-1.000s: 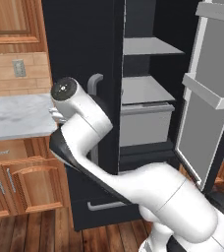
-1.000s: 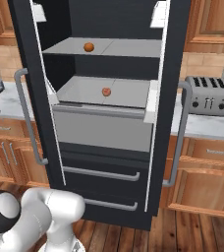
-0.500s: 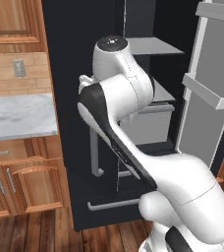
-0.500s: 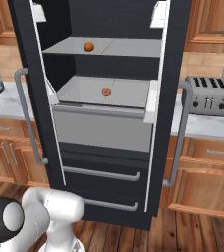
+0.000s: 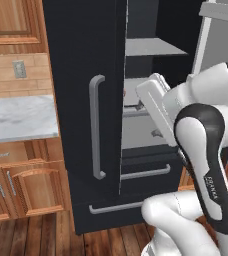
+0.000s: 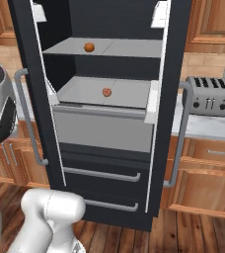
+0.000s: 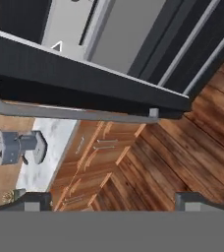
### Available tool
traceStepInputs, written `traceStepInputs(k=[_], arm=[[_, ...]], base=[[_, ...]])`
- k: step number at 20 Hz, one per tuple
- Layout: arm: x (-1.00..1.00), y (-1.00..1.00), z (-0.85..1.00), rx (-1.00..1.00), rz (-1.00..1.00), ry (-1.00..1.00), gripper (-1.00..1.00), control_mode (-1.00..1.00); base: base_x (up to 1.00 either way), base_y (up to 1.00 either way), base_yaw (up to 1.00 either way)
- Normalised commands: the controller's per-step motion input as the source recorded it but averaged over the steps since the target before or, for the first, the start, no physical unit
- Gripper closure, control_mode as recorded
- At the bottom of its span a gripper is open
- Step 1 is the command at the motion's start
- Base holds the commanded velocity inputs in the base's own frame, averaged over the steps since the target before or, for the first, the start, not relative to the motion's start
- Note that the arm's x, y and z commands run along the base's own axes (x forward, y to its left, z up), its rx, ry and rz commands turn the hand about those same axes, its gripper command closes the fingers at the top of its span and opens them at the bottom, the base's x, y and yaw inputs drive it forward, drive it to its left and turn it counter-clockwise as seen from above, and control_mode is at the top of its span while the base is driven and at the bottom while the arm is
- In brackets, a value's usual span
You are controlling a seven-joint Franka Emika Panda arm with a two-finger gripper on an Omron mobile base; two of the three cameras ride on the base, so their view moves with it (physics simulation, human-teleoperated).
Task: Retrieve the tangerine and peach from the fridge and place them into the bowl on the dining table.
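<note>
With jaws spread and empty, the gripper [image 7: 112, 199] is facing the fridge [image 6: 109, 133] door edge, risking collision before reaching the peach [image 6: 106, 92].

Left base cam looked fwd from behind-left, close on the fridge [image 5: 86, 100]; right base cam faced its open interior. Both shared it. Hand cam, rolled, sat near a door edge.

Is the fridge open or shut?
Open: the fridge doors stand wide, baring shelves with the tangerine and peach.
</note>
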Motion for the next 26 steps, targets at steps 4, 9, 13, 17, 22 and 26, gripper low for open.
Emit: traceStepInputs(k=[4,9,13,17,22,26], arm=[[0.02,-0.72,0.32,0.24,0.19,-0.33,-1.00,-1.00],[0.32,-0.36,0.32,0.13,0.08,-0.22,-1.00,-1.00],[0.70,-0.21,0.27,0.14,0.00,-0.03,-1.00,-1.00],[0.81,-0.07,0.24,0.15,-0.01,0.00,-1.00,-1.00],[0.91,0.00,0.10,0.03,-0.01,0.02,-1.00,-1.00],[1.00,0.00,0.00,0.00,0.00,0.04,-1.00,-1.00]], base=[[0.00,0.00,0.00],[0.00,0.00,0.00],[0.00,0.00,0.00],[0.00,0.00,0.00],[0.00,0.00,0.00],[0.00,0.00,0.00]])
